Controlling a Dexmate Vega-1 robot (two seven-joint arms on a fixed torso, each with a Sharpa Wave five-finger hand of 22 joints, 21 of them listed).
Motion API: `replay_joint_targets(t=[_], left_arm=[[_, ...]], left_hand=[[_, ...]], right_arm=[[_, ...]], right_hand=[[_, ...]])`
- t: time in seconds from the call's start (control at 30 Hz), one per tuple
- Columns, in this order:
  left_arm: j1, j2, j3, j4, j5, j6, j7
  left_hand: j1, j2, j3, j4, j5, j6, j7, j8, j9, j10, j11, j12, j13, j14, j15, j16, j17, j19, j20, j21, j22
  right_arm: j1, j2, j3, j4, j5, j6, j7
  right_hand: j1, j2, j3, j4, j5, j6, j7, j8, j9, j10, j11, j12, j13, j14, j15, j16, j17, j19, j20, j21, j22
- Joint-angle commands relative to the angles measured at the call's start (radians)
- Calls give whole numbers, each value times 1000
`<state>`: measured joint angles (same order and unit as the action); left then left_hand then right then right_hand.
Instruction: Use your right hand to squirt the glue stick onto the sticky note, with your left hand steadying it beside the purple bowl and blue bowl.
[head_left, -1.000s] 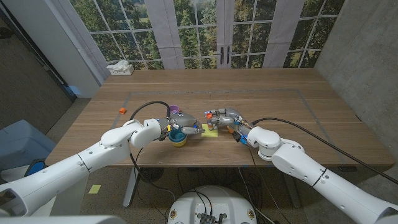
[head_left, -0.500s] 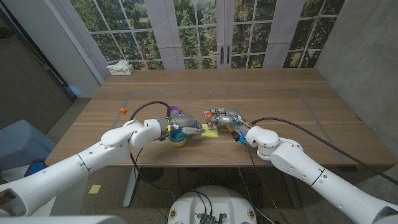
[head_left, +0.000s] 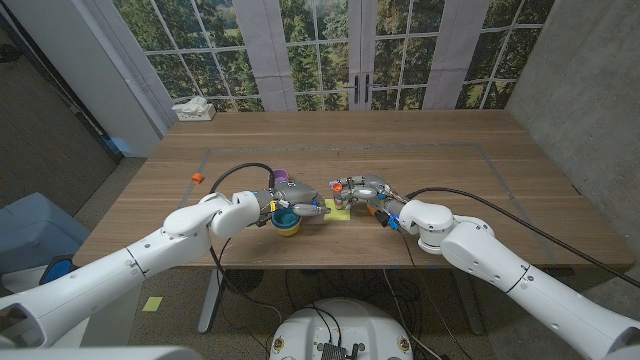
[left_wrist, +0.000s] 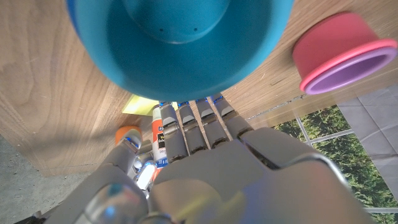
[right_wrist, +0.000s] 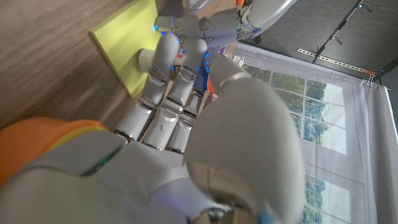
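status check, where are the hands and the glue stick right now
Left hand beside blue bowl, fingers by yellow sticky note. Right hand holds orange-capped glue stick over the note. Nothing in the way.

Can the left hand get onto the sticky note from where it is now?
Probably yes: the left hand sits beside the blue bowl, fingers reaching toward the sticky note; only the right hand crowds it.
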<state>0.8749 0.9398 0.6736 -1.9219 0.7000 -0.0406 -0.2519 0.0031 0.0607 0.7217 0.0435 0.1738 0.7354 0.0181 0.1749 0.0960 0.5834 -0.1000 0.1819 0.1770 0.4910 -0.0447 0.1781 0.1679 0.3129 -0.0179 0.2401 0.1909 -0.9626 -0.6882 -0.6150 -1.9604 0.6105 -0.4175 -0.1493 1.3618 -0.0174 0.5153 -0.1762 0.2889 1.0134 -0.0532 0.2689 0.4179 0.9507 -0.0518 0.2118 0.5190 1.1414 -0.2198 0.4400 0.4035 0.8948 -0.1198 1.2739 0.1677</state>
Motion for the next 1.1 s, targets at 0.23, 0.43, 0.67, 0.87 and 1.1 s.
replay_joint_targets(t=[0.23, 0.43, 0.67, 0.87, 1.1], left_arm=[[2, -8, 7, -25, 21, 29, -14], [9, -7, 7, -37, 27, 40, -18], [13, -4, 6, -41, 25, 39, -18], [16, -3, 2, -42, 26, 43, -15], [27, -1, -7, -40, 23, 41, 17]], left_hand=[[2, -7, -3, 1, 0, -2, 5, 0, 79, -15, -3, -2, 2, -12, -106, -3, 2, -3, 2, -5, 3], [3, -7, -3, 1, 0, -10, 2, -1, 78, -21, -7, -3, 2, -15, -104, -3, 2, -5, 2, -6, 3], [3, -7, -4, 0, 0, -12, 2, 1, 78, -22, -5, -2, 2, -18, -103, -3, 2, -6, 3, -7, 3], [3, -7, -4, 0, 0, -22, 2, -1, 79, -31, -3, -4, 2, -21, -103, -3, 2, -11, 4, -9, 3], [4, -6, -5, 0, 0, -39, 1, -2, 79, -43, 3, -4, 2, -30, -87, -3, 3, -20, 7, -12, 3]], right_arm=[[2, -87, 24, -35, 104, -30, 127], [-3, -102, 26, -38, 112, -11, 146], [-88, -63, 55, 18, 92, 214, 152], [-118, -18, 52, 109, 48, 420, 219], [-131, 21, 58, 149, 43, 497, 222]], right_hand=[[0, -1, 13, 0, 8, 125, 118, 3, 9, 65, 57, 10, 7, 13, -3, 4, 2, 13, -94, 3, 3], [-1, -2, 14, 1, 9, 126, 118, 2, 10, 64, 58, 9, 9, 14, -2, 4, 2, 16, -94, 3, 3], [-3, -3, 17, 1, 10, 127, 120, 0, 10, 61, 53, 8, 10, 15, -2, 3, 3, 18, -94, 2, 3], [-5, -9, 20, 0, 10, 120, 111, -6, 10, 45, 38, 3, 16, 3, -4, -3, 2, 14, -93, -2, 2], [-9, -9, 22, 3, 10, 114, 99, -12, 9, 34, 28, 1, 22, -1, -7, -4, 7, 3, -92, -8, 2]])
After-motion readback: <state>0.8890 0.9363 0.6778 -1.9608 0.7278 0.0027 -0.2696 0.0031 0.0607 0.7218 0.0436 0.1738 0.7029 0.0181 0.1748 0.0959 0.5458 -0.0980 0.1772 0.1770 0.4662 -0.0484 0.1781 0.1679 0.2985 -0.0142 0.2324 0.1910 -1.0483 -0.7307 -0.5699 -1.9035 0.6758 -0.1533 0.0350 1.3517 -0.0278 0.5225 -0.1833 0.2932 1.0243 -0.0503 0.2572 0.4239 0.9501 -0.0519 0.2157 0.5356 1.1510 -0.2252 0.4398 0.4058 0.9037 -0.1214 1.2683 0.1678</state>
